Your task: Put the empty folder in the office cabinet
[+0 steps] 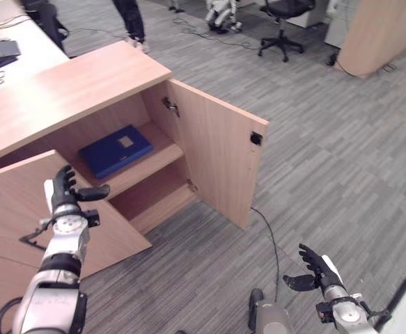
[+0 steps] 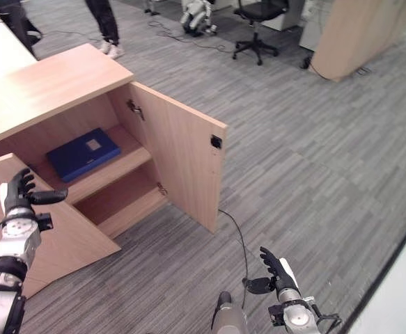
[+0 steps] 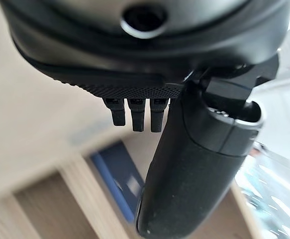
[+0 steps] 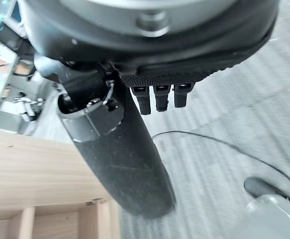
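Left hand raised before the left door, fingers straight, thumb out, holding nothing. Blue folder lies flat on the upper shelf of the open cabinet, just beyond and right of that hand, apart from it. Right door swung wide. Right hand low over carpet, relaxed, empty, well apart from folder.

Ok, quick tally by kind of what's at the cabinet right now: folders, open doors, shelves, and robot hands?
Blue folder, lying on the upper shelf: 1
Open cabinet doors: 2, the right door and the left door
Shelves visible inside: 2, the upper shelf and the lower shelf
Robot hands, both open and holding nothing: 2, the left hand and the right hand
Total: 7
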Robot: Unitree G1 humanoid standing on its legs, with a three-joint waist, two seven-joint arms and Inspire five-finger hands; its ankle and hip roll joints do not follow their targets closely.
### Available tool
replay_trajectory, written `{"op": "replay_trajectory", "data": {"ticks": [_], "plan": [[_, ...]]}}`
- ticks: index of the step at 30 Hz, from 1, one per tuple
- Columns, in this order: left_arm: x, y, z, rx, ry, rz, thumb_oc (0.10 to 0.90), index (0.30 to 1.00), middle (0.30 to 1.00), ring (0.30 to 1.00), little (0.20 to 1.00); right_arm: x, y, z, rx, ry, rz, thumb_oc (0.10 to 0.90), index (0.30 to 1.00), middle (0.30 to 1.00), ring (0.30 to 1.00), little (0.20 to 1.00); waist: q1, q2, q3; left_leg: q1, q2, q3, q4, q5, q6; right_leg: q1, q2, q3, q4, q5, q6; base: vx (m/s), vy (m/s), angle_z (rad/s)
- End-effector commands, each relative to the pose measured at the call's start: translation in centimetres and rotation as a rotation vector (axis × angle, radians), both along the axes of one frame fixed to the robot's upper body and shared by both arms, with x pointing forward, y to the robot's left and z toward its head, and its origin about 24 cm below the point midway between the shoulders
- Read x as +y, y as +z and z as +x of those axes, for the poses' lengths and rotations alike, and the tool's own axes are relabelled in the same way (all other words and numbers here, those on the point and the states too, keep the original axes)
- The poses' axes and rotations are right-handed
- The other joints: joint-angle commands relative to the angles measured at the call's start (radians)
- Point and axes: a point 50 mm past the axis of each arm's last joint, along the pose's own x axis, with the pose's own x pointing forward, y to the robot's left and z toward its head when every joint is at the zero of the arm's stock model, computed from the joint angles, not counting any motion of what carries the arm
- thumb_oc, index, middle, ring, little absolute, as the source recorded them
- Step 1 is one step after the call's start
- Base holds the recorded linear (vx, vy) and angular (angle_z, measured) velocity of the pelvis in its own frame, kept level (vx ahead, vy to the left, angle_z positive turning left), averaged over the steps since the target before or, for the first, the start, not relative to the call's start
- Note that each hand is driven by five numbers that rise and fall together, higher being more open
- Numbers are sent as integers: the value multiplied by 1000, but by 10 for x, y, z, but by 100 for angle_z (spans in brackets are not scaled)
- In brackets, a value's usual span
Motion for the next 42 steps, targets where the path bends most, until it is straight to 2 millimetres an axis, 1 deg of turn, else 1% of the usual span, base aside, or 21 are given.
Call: {"op": "replay_trajectory", "data": {"ticks": [1,3,5,6,7,14,20,21,23,24,27,29,30,32,34,35,37,38,39,40,42], "plan": [[-1,60,18,-241,-31,104,800,900,900,900,900,23,23,23,-185,60,62,800,900,900,900,900,-24,2,-79,-4,-61,-33,8,-60,37,156,-112,7,-144,56,143,25,57,7],[-8,52,15,-252,-53,93,800,900,900,900,900,24,20,22,-180,38,70,800,900,900,900,900,-14,-5,-81,-5,-67,-36,6,-66,44,156,-120,-9,-136,61,143,23,43,5],[-26,35,10,-256,-117,65,800,900,900,900,900,24,17,22,-175,17,72,800,900,900,900,900,0,-13,-79,-7,-76,-43,5,-74,52,156,-132,-28,-125,72,143,19,54,8],[-47,18,2,-255,-202,46,800,900,900,900,900,24,16,23,-175,1,73,800,900,900,900,900,15,-20,-76,-9,-83,-51,5,-83,61,156,-142,-42,-114,77,143,12,50,15],[-47,17,1,-253,-201,46,800,900,900,900,900,24,16,23,-173,2,72,800,900,900,900,900,15,-19,-78,-9,-84,-51,5,-84,61,155,-143,-42,-114,77,143,9,42,15],[-126,-49,-59,-122,-593,-136,800,900,900,900,900,19,13,29,-165,-57,82,800,900,900,900,900,66,-27,-69,-10,-107,-83,7,-111,93,151,-152,-53,-63,73,143,21,54,9],[-135,-63,-80,-77,-657,-217,800,900,900,900,900,17,13,32,-168,-53,76,800,900,900,900,900,83,-22,-54,-6,-111,-92,5,-117,109,98,-141,-41,36,56,137,-15,46,-3],[-135,-77,-94,-28,-646,-288,800,900,900,900,900,15,12,35,-163,-51,69,800,900,900,900,900,104,-11,-35,4,-113,-89,0,-125,120,29,-147,-98,151,88,143,-37,53,-15],[-134,-83,-99,-1,-637,-297,800,900,900,900,900,14,11,35,-157,-51,63,800,900,900,900,900,111,-11,-31,9,-115,-86,-1,-130,124,12,-156,-118,172,102,143,39,-22,-52],[-129,-92,-108,48,-625,-306,800,900,900,900,900,14,10,38,-148,-50,55,800,900,900,900,900,129,-13,-33,19,-117,-97,-6,-155,118,33,-166,-156,93,72,141,127,-155,-57],[-128,-102,-114,111,-631,-294,800,900,900,900,900,12,9,41,-144,-55,42,800,900,900,900,900,140,-17,-32,9,-109,-107,-6,-145,101,53,-138,-176,-89,100,126,82,-158,-29],[-126,-114,-115,184,-611,-257,800,900,900,900,900,12,10,42,-156,-72,43,800,900,900,900,900,125,-11,-27,6,-91,-112,-6,-139,77,18,-111,-96,-185,120,132,147,-267,-20],[-126,-127,-118,261,-613,-213,800,900,900,900,900,9,10,37,-152,-72,32,800,900,900,900,900,99,-20,-25,-6,-98,-116,-1,-127,69,13,-97,-27,-255,133,128,96,-210,-1],[-126,-135,-123,303,-610,-205,800,900,900,900,900,7,9,33,-144,-79,25,800,900,900,900,900,90,-18,-33,-6,-105,-120,0,-129,68,31,-94,-28,-274,144,127,139,-184,7],[-129,-147,-132,358,-594,-232,800,900,900,900,900,-1,9,29,-143,-98,11,800,900,900,900,900,71,1,-42,-14,-103,-130,19,-132,61,51,-88,-41,-281,145,123,209,-195,7],[-130,-156,-139,409,-592,-234,800,900,900,900,900,-7,10,26,-143,-119,6,800,900,900,900,900,55,19,-39,-28,-91,-131,69,-144,50,65,-83,-49,-276,132,113,108,-127,17],[-130,-160,-142,438,-599,-222,800,900,900,900,900,-11,11,25,-145,-127,3,800,900,900,900,900,43,28,-35,-51,-74,-125,129,-158,35,73,-77,-57,-269,114,102,138,-178,28],[-129,-162,-144,458,-606,-209,800,900,900,900,900,-15,12,25,-147,-129,-2,800,900,900,900,900,32,34,-28,-79,-47,-111,203,-169,14,84,-75,-71,-260,89,88,180,-267,30],[-127,-165,-149,483,-602,-204,800,900,900,900,900,-21,15,25,-148,-131,-17,800,900,900,900,900,23,38,-19,-120,14,-78,335,-160,-18,109,-72,-93,-251,47,63,118,-194,38],[-127,-165,-149,482,-602,-204,800,900,900,900,900,-21,15,26,-148,-131,-18,800,900,900,900,900,21,40,-18,-124,18,-80,342,-163,-20,110,-69,-94,-251,46,61,118,-200,34],[-124,-171,-153,518,-570,-206,800,900,900,900,900,-24,19,29,-166,-140,-25,800,900,900,900,900,25,44,0,-161,70,-84,484,-95,-62,147,-50,-103,-248,10,28,143,-189,14]]}}
